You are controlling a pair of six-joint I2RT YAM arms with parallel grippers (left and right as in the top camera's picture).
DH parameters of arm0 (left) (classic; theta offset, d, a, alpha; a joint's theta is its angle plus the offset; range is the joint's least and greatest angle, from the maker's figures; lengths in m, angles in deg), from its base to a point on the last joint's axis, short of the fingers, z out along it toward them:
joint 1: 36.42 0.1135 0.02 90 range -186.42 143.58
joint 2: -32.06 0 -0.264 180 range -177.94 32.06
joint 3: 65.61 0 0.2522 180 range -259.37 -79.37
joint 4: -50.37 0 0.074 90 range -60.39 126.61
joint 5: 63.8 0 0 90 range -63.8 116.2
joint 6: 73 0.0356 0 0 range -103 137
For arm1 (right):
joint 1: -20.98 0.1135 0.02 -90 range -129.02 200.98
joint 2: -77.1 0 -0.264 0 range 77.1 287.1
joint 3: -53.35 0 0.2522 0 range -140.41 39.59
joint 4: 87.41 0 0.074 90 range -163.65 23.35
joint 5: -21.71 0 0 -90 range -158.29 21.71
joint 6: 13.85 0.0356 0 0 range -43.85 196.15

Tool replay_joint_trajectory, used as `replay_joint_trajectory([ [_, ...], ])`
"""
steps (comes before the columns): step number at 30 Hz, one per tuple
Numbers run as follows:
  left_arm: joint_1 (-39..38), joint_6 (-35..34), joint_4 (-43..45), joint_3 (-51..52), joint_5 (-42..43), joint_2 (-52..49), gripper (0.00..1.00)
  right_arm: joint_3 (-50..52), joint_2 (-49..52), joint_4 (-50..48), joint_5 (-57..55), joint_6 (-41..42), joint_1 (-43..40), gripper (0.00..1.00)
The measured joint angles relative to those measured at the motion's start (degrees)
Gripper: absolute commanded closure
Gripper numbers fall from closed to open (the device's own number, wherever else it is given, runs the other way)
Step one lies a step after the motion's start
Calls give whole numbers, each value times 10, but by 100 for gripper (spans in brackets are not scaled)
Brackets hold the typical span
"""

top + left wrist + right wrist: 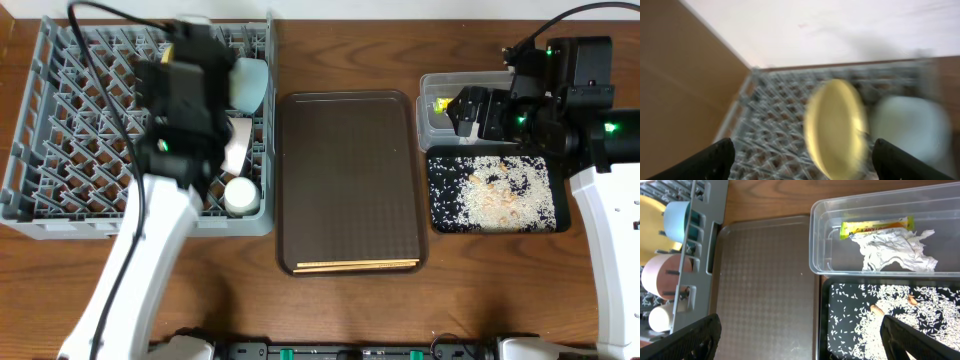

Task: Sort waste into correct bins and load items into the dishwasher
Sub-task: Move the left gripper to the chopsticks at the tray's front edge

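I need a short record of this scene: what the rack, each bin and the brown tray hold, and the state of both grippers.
dish rack: yellow plate on edge, light blue bowl, white bowl, small cup
clear tub: snack wrapper, crumpled paper
black tray: rice scraps
brown tray: chopsticks along its robot-side edge
left gripper: open, empty, above the rack
right gripper: open, empty
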Motion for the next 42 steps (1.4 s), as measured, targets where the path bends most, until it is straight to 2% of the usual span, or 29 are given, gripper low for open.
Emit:
replay_joint_trajectory([
  [8,-130,-101,-143,0,70,16,8,0,0,0,0,0,0,1],
  [13,-141,-170,-225,0,222,15,8,0,0,0,0,0,0,1],
  [17,-158,-189,-282,0,308,7,8,0,0,0,0,0,0,1],
  [21,-195,-167,-322,0,348,-30,8,0,0,0,0,0,0,1],
  [31,-281,-6,-343,0,408,-196,9,0,0,0,0,0,0,1],
  [34,-304,34,-339,0,414,-231,13,0,0,0,0,0,0,1],
  [42,-336,86,-305,0,372,-279,13,0,0,0,0,0,0,1],
])
